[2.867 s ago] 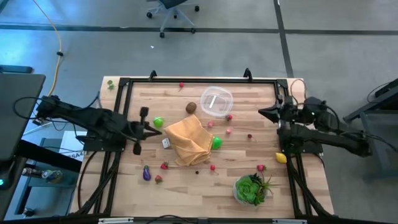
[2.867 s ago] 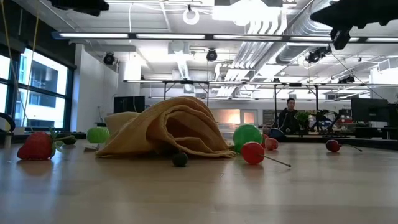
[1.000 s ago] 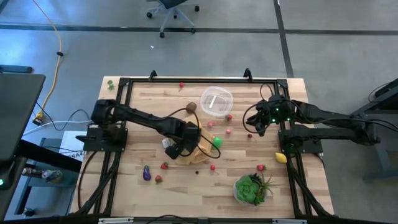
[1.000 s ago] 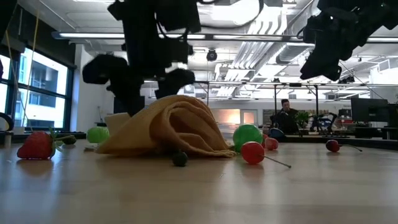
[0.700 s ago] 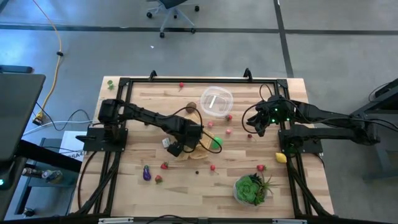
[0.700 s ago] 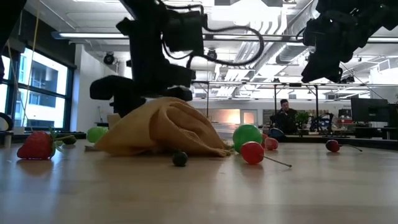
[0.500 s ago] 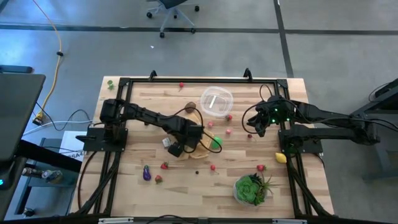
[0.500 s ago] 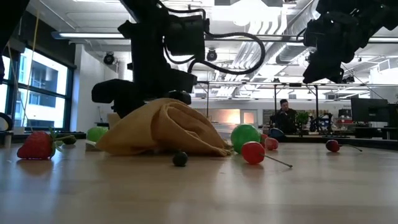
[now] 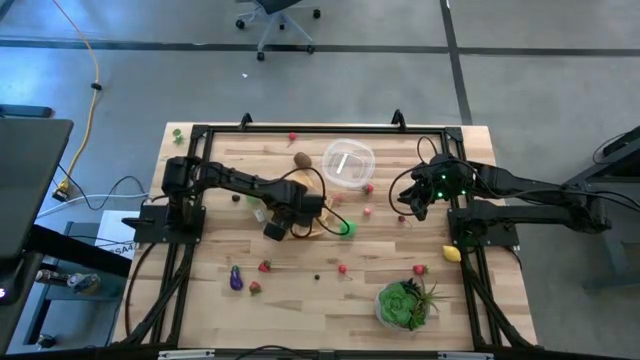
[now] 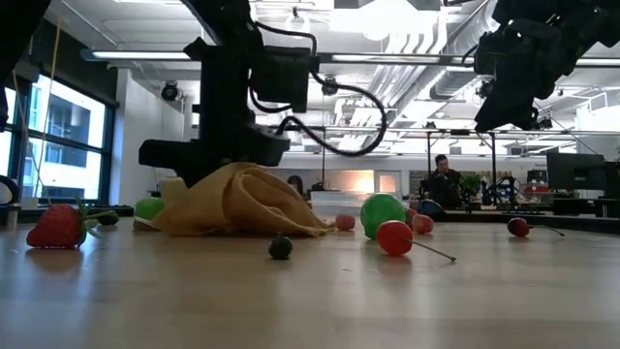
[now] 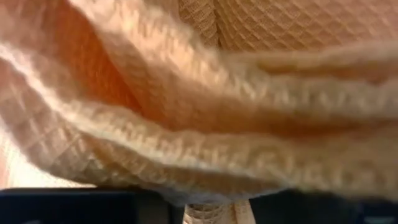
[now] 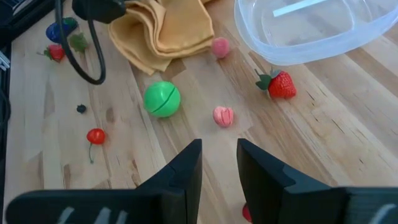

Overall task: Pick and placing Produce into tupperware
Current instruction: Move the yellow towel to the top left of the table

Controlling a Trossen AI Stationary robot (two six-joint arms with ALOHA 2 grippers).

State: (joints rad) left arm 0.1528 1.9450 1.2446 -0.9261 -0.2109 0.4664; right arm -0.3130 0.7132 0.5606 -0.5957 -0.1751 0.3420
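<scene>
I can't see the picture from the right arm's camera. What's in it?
The right tool, fingers a little apart, hovers over the wooden table. Ahead lie a green lime, a strawberry beside the clear tupperware, and a crumpled orange cloth.

waffle-weave cloth (image 11: 205,124) looks matt; tub (image 12: 311,28) clear glossy plastic; table (image 12: 348,149) pale grained wood.
</scene>
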